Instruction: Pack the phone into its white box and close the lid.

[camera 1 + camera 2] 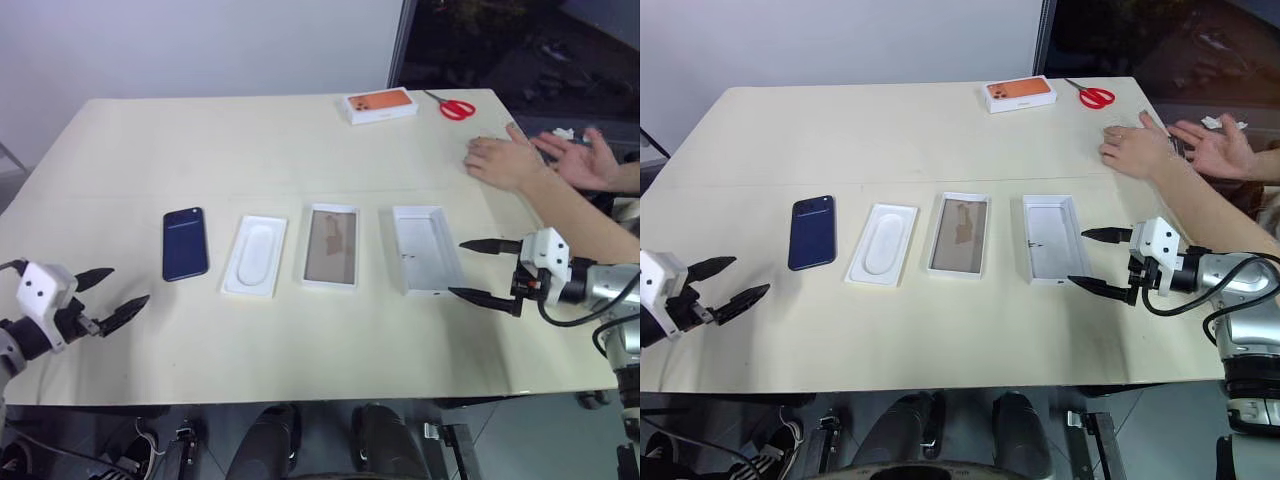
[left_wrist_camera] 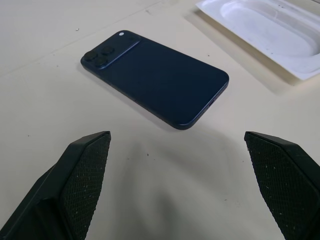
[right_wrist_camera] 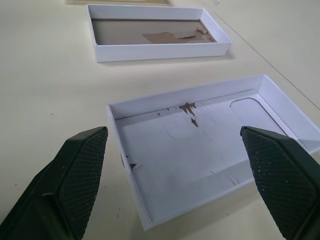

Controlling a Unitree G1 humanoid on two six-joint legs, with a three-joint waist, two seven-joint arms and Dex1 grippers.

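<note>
Pale cream table [image 1: 300, 150] under my cameras, four things in a row across its middle: the phone [image 1: 185, 244] lying back-up at my left, then a thin white insert [image 1: 255, 256], then the white box [image 1: 331, 246] with its brownish floor, then the lid [image 1: 427, 249] lying hollow-side up at my right; nothing is packed yet.

Risks as I judge them: the phone is glossy and lies flat on the table, so wide fingers may slide it rather than lift it, and could push it into the insert just beside it; I could also confuse the insert with the box, since both are white and sit side by side; a person's hands [image 1: 545, 160] rest on the table's far right, near my right arm, so a broad swing there could strike them; the lid is light, and a one-sided nudge may skate it away.

My left gripper [image 1: 108, 294] hovers near the table's front edge, short of the phone, angled slightly down toward it, fingers spread wide and holding nothing; my right gripper [image 1: 483, 270] hangs just beside the lid's right edge, pointing inward, likewise wide apart and empty.
</note>
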